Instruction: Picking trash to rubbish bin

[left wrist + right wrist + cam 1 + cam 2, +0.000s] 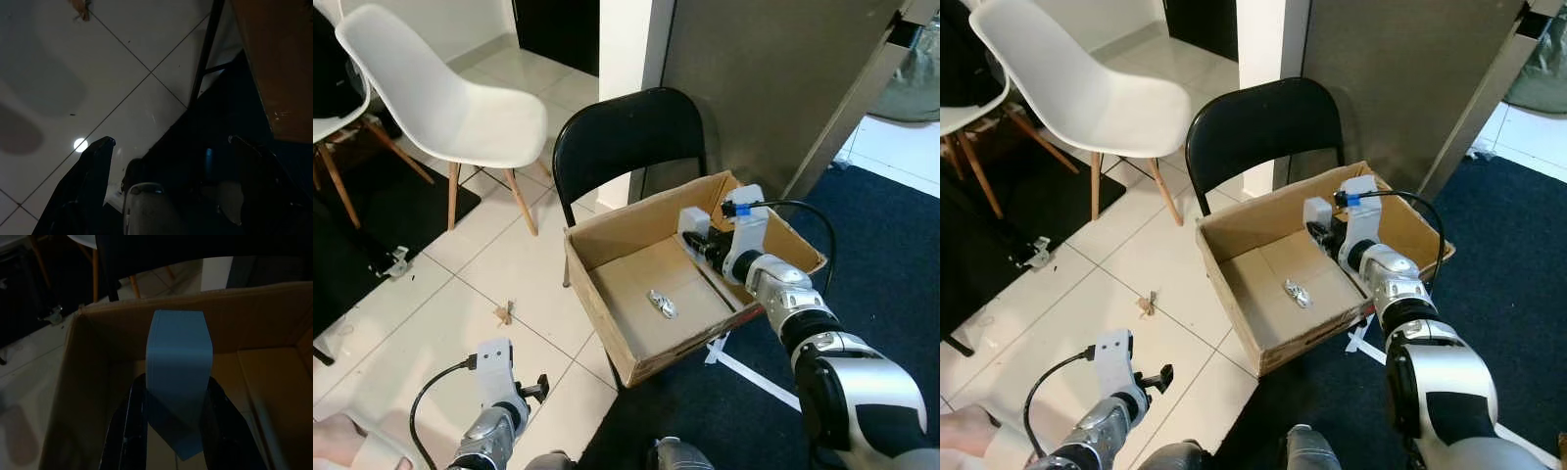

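Two right gripper (168, 431) fingers clamp a pale piece of trash (178, 377) inside the cardboard box's (607, 323) rim; left gripper (171, 161) fingers spread, empty.

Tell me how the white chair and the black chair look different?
The white chair has slanted wooden legs; the black chair has thin dark metal ones. The white chair's seat is bare, while the black chair has a cardboard box resting on it. The white chair stands further to the robot's left. Both stand on the pale tiled floor and have curved backs.
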`<state>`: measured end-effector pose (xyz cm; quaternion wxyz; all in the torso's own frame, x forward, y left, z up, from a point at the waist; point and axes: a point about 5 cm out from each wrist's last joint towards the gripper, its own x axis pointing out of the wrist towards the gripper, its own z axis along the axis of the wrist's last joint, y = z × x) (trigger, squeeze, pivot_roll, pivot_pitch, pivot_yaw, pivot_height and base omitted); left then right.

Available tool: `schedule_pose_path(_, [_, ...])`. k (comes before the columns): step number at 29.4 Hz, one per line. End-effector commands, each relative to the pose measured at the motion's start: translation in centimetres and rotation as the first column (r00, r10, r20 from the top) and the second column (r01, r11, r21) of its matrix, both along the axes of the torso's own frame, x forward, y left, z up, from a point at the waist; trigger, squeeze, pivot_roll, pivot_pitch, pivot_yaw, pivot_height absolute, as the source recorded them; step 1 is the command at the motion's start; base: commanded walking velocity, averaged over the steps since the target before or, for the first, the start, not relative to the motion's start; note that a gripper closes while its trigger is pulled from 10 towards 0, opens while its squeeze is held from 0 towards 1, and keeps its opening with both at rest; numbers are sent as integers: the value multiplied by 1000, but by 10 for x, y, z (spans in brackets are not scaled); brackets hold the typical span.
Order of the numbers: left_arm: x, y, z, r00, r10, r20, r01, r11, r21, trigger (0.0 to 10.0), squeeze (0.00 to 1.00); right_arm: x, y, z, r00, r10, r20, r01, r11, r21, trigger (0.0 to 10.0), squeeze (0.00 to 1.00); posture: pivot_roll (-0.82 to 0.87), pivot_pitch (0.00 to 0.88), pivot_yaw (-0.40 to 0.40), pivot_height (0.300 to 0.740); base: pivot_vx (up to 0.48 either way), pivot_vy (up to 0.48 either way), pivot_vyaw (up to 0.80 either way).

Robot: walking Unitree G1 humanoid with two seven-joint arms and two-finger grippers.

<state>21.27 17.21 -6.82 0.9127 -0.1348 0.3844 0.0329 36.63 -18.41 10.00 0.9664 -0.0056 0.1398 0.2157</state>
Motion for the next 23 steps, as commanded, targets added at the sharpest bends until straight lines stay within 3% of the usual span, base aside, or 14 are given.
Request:
schedule_pose_path(1, [-7, 0, -5, 1000, 5, -29, -5, 1000, 0, 10000, 0, -4, -2, -8, 999, -14, -36, 13, 1000, -16, 10000, 0, 9, 98, 2, 740, 0, 0, 0])
schedule_pose_path(3, [-8, -1, -5, 1000, 6, -30, -6, 1000, -1, 10000, 0, -4, -3, -9, 998, -36, -44, 35, 999, -23, 10000, 0, 9, 101, 0, 740, 0, 0, 0])
schedule_pose_path(4, [-8, -1, -5, 1000, 5, -31, -5, 1000, -2, 10000, 0, -4, -3, -10, 998, -44, -46, 43, 999, -27, 10000, 431, 8, 104, -2, 740, 0, 0, 0])
schedule_pose_path(6, [-8, -1, -5, 999, 5, -32, -6, 1000, -3, 10000, 0, -4, -3, -10, 998, -45, -46, 44, 999, -19, 10000, 1000, 10, 106, -3, 740, 0, 0, 0])
schedule_pose_path(15, [-8, -1, -5, 999, 6, -32, -6, 1000, -4, 10000, 0, -3, -1, -10, 996, -73, -42, 73, 997, -13, 10000, 1000, 9, 107, -3, 740, 0, 0, 0])
schedule_pose_path(16, [-8, -1, -5, 999, 6, -32, -6, 1000, -3, 10000, 0, -2, -3, -6, 996, -88, -28, 90, 994, 54, 10000, 1000, 9, 107, -3, 740, 0, 0, 0])
schedule_pose_path(18, [-8, -1, -5, 999, 5, -32, -5, 1000, -2, 10000, 0, -1, -4, -4, 995, -102, -21, 103, 990, 95, 10000, 1000, 9, 108, -1, 740, 0, 0, 0])
schedule_pose_path(19, [-8, -1, -5, 999, 5, -32, -5, 1000, -2, 10000, 0, 0, -6, -2, 993, -115, -16, 116, 983, 139, 10000, 373, 9, 108, -1, 740, 0, 0, 0])
schedule_pose_path(21, [-8, -1, -5, 999, 6, -32, -6, 1000, -2, 10000, 0, 0, -8, 1, 992, -122, -13, 122, 974, 190, 10000, 373, 9, 108, -1, 740, 0, 0, 0])
schedule_pose_path(22, [-8, -2, -5, 999, 6, -33, -6, 1000, -1, 10000, 0, 0, -12, 4, 992, -124, -2, 119, 954, 274, 10000, 0, 10, 106, -1, 740, 0, 0, 0])
schedule_pose_path(23, [-8, -1, -5, 999, 7, -35, -7, 1000, 1, 10000, 0, -1, -15, 5, 993, -121, 4, 113, 942, 315, 10000, 0, 10, 106, -1, 740, 0, 0, 0])
